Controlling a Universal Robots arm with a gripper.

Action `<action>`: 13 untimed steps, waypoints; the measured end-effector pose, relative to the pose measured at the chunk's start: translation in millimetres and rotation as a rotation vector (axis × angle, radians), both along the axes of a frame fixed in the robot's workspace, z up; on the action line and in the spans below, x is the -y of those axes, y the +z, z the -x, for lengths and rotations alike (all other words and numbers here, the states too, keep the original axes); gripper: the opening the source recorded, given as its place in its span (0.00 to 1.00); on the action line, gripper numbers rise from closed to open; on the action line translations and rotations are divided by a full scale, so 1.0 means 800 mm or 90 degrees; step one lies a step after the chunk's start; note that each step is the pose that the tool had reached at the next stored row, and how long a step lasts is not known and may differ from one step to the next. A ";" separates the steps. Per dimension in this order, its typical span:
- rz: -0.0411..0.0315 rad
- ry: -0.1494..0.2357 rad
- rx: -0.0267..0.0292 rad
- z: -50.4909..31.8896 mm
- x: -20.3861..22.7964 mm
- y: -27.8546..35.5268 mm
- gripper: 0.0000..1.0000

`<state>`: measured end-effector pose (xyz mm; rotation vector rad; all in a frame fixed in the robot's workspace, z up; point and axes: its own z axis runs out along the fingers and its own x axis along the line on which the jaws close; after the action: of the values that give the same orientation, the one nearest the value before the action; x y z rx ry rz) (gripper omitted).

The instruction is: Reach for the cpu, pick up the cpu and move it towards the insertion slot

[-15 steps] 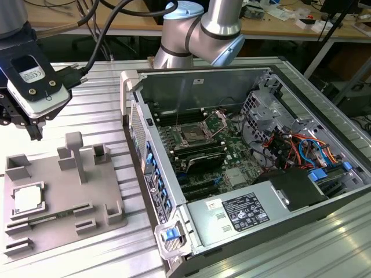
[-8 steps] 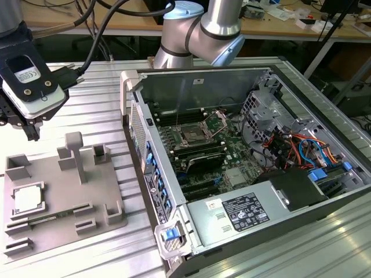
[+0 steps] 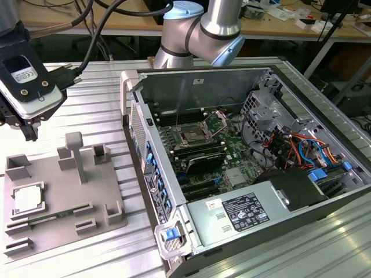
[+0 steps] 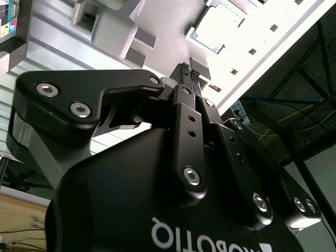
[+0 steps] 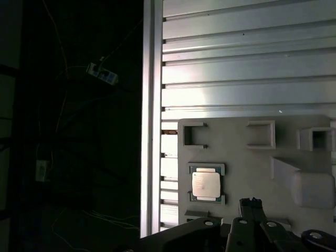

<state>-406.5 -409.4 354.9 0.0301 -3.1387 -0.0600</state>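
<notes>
The cpu (image 3: 28,200) is a pale silver square chip lying flat in a pocket of the grey plastic plate (image 3: 64,191) at the exterior view's left. My gripper (image 3: 30,132) hangs above the plate's far edge, well clear of the chip, with its fingers shut and nothing between them. Both wrist views show the cpu (image 4: 218,31) (image 5: 206,185) beyond the closed fingertips (image 4: 185,69) (image 5: 253,202). The insertion slot (image 3: 194,136), a square socket with a shiny frame, sits on the motherboard inside the open computer case (image 3: 136,116).
The plate carries raised blocks and a tall post (image 3: 75,153) close to the gripper. The case wall stands between plate and socket. Cables (image 3: 290,145) and a power supply (image 3: 243,211) crowd the case's right side. The ribbed aluminium table (image 3: 98,92) ends just beyond the plate.
</notes>
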 end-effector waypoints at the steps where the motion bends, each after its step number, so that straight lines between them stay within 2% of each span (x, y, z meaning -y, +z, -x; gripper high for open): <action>1: 0.0000 0.000 0.0000 0.001 0.0000 0.0000 0.11; 13: 0.0000 0.000 0.0000 0.005 0.0000 -0.0002 0.11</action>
<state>-410.4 -409.4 354.8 0.0300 -3.1387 -0.0601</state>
